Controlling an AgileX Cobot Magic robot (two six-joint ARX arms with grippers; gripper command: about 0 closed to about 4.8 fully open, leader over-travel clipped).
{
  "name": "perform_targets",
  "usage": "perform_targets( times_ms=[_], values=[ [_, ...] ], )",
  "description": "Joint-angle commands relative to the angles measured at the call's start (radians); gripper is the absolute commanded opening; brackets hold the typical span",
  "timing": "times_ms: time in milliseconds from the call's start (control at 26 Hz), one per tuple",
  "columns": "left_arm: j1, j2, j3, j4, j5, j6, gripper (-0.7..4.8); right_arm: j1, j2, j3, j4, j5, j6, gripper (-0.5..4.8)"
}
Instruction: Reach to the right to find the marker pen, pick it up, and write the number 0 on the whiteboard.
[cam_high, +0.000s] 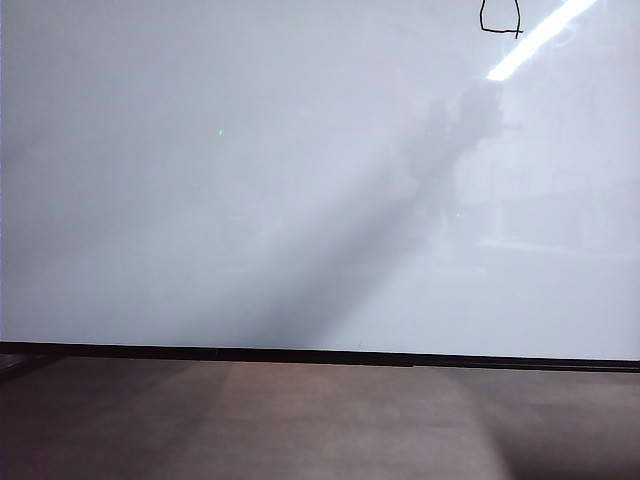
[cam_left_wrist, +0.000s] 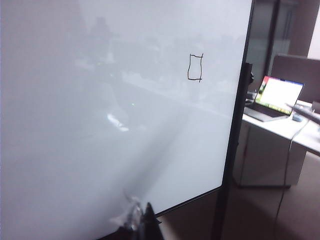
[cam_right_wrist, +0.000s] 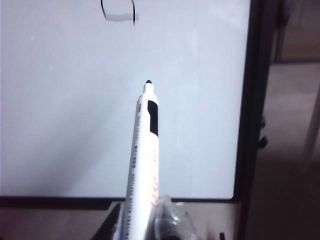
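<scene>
The right pincer (cam_right_wrist: 145, 225) clenches the marker (cam_right_wrist: 144, 165), whose uncapped black tip points toward the whiteboard (cam_high: 200, 200) but stands clear of it, below the 0 (cam_right_wrist: 119, 10). That 0 (cam_high: 500, 18) sits high on the board toward its right side, a boxy closed loop with a small tail at one lower corner, so the writing looks done or nearly so. The main risk from here is the bare tip: if the arm swings sideways or dips toward the glossy surface while the marker is in hand, it could drag a stray line across the board or through the figure. The grip is low on the barrel, far from the tip, so a bump against the board or its black frame (cam_right_wrist: 245, 125) could lever the marker askew or out of the jaws, dropping it to the floor (cam_high: 320, 420). The left pincer (cam_left_wrist: 140, 222) shows only as a sliver at the picture's edge, close to the board's lower corner; whether it is released or clenched I cannot tell. Near that corner it could knock the frame and shake the board. Beyond the board stands a bench (cam_left_wrist: 280, 125) with a laptop (cam_left_wrist: 275, 97), well apart from both arms.
</scene>
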Motion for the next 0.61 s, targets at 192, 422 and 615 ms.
perform_targets(
  times_ms=[192, 422, 615],
  values=[
    [0.000, -0.204, -0.296, 0.113, 0.012, -0.068, -0.06, 0.051, -0.025, -0.146, 0.145, -0.006, 0.069, -0.02],
    [0.000, -0.206, -0.566, 0.345, 0.059, -0.156, -0.06, 0.129, -0.084, -0.311, 0.306, 0.030, 0.068, -0.02],
    [0.000, -0.200, -0.769, 0.502, 0.067, -0.197, -0.06, 0.195, -0.098, -0.403, 0.340, 0.104, 0.068, -0.02]
  ],
)
